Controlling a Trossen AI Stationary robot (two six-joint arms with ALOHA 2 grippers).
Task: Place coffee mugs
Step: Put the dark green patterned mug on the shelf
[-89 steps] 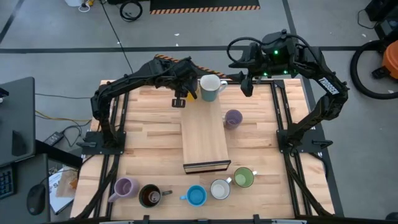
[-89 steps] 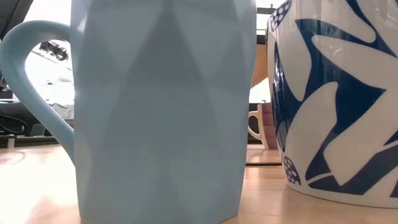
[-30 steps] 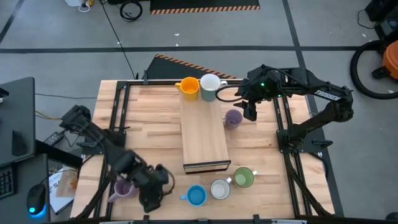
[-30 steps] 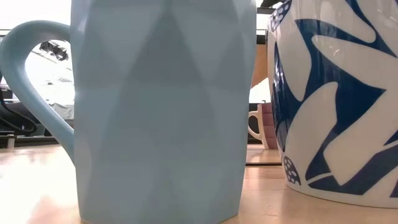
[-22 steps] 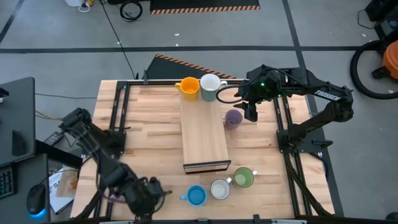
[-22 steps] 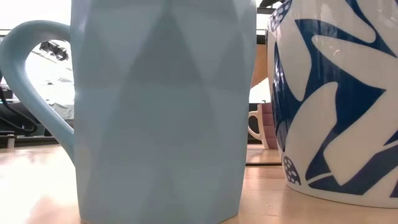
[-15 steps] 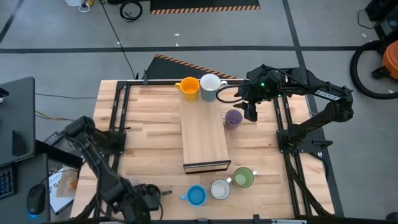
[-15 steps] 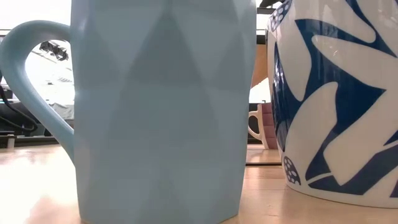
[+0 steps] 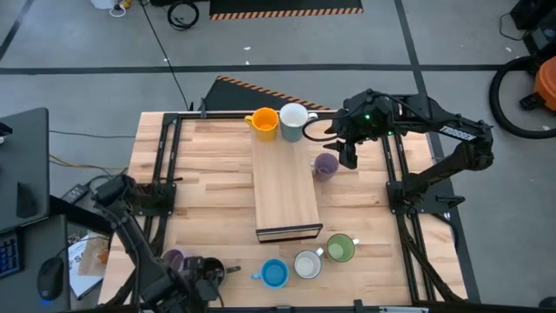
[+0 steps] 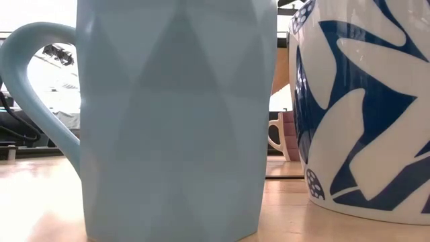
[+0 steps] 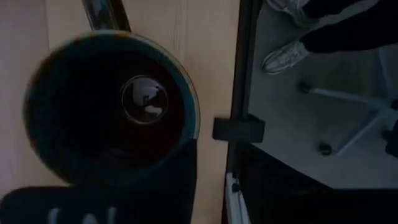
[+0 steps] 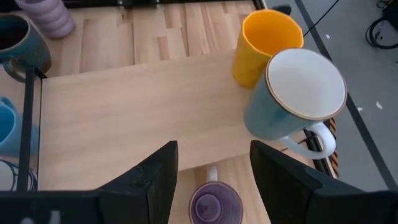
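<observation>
A dark brown mug point(image 9: 213, 269) stands at the table's near left, beside a lavender mug point(image 9: 174, 258). My left gripper point(image 9: 198, 283) hangs over the brown mug point(image 11: 106, 93), pointing down and open. The wrist view looks straight into the cup, its handle point(image 11: 104, 14) on the far side from the fingers. An orange mug point(image 9: 262, 122) and a white-lined mug point(image 9: 294, 121) stand on the far end of the wooden board point(image 9: 285, 196). My right gripper point(image 12: 214, 177) waits open above a second lavender mug point(image 12: 214, 204) to the right of the board. My left gripper comes at the dark brown mug from above. One finger point(image 11: 181, 177) overlaps the rim point(image 11: 189, 127) on the side away from the handle. I cannot tell whether it touches the rim. The mug stands upright on the table.
A blue mug point(image 9: 274, 274), a white patterned mug point(image 9: 307, 263) and a green mug point(image 9: 340, 248) stand in a row along the near edge. The first two fill the low view point(image 10: 175, 121), point(image 10: 363, 107). Black frame rails point(image 9: 395, 174) run along both table sides.
My left gripper has moved toward the table's near edge and a little down, rolling as it went, and has come over the dark brown mug. The lavender mug beside it is now partly hidden. The mugs have stayed in place.
</observation>
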